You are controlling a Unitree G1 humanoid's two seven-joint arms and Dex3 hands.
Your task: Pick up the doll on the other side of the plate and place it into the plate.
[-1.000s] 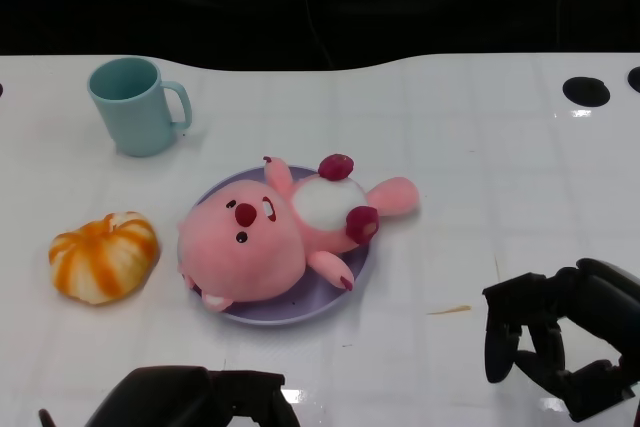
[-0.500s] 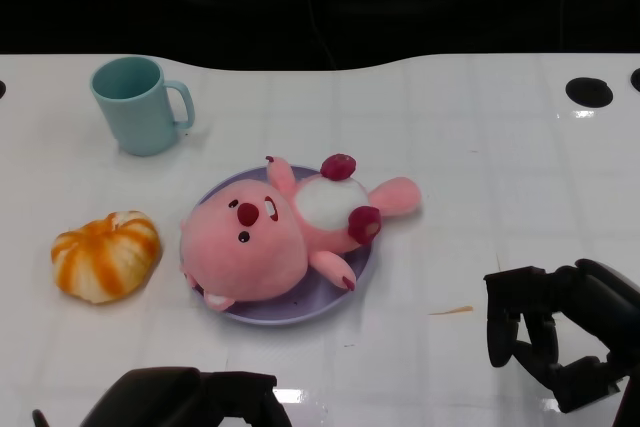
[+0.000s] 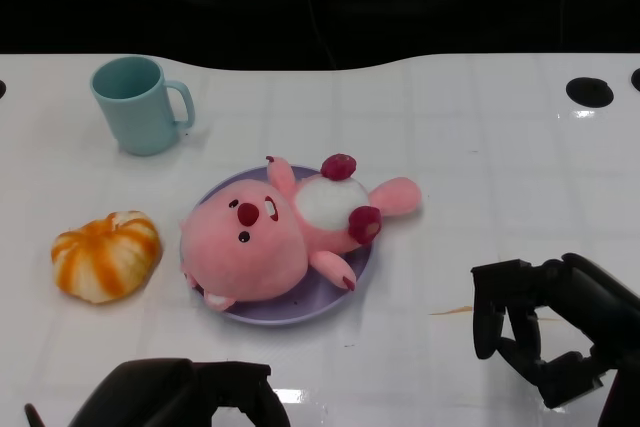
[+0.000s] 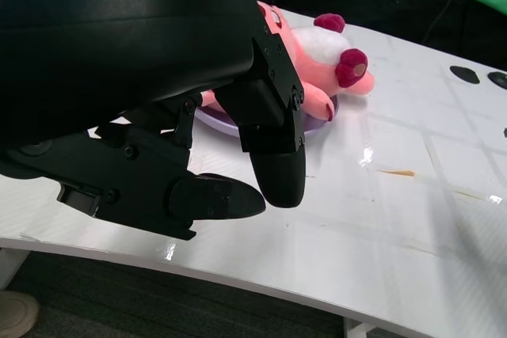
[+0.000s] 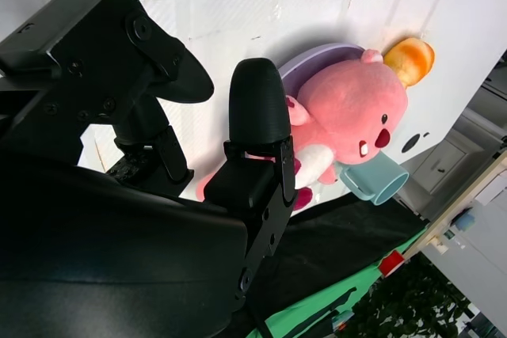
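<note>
The pink doll (image 3: 285, 237) lies on its back in the purple plate (image 3: 300, 309), with its big head near the plate's left edge and its tail sticking out past the rim on the right. So the job looks done, or very close to done. The right hand (image 3: 545, 332) is low at the near right of the table (image 3: 450, 137), well apart from the plate, with its fingers apart and nothing in them. The left hand (image 3: 185, 397) is at the near edge, in front of the plate, and it holds nothing too; its fingers (image 4: 273, 148) bend down a little but are not closed. What could go wrong now? The doll is soft and round, and part of it hangs over the rim, so a bump from either hand could roll it out of the plate. The left hand is the nearer one, so if it lifts or swings forward it could push the plate or catch the doll's head. The blue cup (image 3: 140, 104) and the orange pumpkin (image 3: 105, 255) sit to the left, near the plate, and a wide move could knock them as well.
</note>
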